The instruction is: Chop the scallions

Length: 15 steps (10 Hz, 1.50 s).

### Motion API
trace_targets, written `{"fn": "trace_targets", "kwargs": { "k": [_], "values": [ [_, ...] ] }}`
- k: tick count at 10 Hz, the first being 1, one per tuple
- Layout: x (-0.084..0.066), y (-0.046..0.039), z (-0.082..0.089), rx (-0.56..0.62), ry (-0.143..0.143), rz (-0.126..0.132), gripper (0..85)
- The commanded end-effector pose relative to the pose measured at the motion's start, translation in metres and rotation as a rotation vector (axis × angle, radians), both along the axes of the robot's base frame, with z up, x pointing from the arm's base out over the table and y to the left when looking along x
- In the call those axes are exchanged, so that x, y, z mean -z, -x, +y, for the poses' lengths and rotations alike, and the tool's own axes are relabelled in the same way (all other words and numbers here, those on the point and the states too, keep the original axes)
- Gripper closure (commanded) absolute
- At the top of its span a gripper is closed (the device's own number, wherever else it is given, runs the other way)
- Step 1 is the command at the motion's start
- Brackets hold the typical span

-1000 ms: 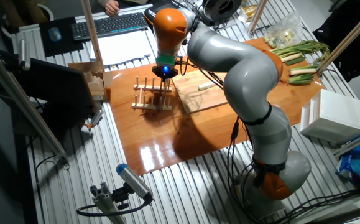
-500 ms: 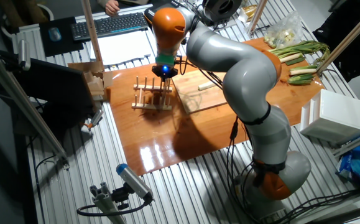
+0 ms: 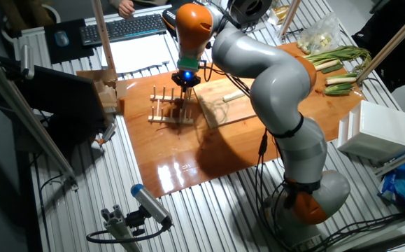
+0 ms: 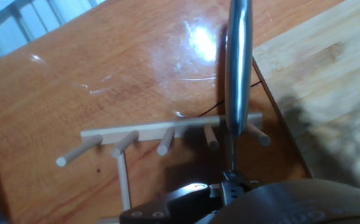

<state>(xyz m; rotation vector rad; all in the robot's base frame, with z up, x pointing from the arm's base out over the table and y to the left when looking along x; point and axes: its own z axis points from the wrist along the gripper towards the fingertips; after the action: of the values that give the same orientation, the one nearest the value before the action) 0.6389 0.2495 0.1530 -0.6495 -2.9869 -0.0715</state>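
The scallion (image 3: 231, 97), a short pale stalk piece, lies on the wooden cutting board (image 3: 219, 110), right of my gripper. It is not in the hand view. My gripper (image 3: 186, 86) hangs over the wooden peg rack (image 3: 171, 108). In the hand view the gripper (image 4: 232, 182) is shut on a knife (image 4: 237, 81), whose slim metal length points away over the rack's pegs (image 4: 165, 140) and the board's left edge (image 4: 304, 74).
Long scallions with green leaves (image 3: 340, 60) lie at the far right of the brown table top (image 3: 188, 164). A white box (image 3: 378, 130) stands at the right. Wooden blocks (image 3: 108, 94) and a keyboard (image 3: 124, 28) are to the left and behind.
The hand has stayed in about the same place above the rack. The scallion and the board have not moved.
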Motion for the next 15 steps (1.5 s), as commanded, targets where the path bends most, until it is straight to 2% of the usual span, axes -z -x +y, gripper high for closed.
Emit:
{"fn": "trace_targets", "kwargs": {
  "k": [1, 3, 4, 5, 7, 10, 13, 14, 15],
  "values": [
    [0.000, 0.0001, 0.000, -0.003, 0.010, 0.004, 85.0],
    [0.000, 0.0001, 0.000, 0.002, 0.012, -0.011, 85.0],
    [0.000, 0.0001, 0.000, 0.005, 0.030, -0.019, 85.0],
    [0.000, 0.0001, 0.000, 0.000, 0.061, -0.034, 85.0],
    [0.004, -0.0034, 0.000, -0.011, 0.055, -0.042, 85.0],
    [0.007, -0.0034, -0.001, -0.023, 0.078, -0.047, 85.0],
    [0.014, -0.0037, -0.006, -0.002, 0.079, -0.045, 85.0],
    [0.014, -0.0035, -0.006, 0.015, 0.084, -0.036, 68.0],
    [0.014, -0.0030, -0.005, 0.033, 0.087, -0.037, 51.0]
  ]
}}
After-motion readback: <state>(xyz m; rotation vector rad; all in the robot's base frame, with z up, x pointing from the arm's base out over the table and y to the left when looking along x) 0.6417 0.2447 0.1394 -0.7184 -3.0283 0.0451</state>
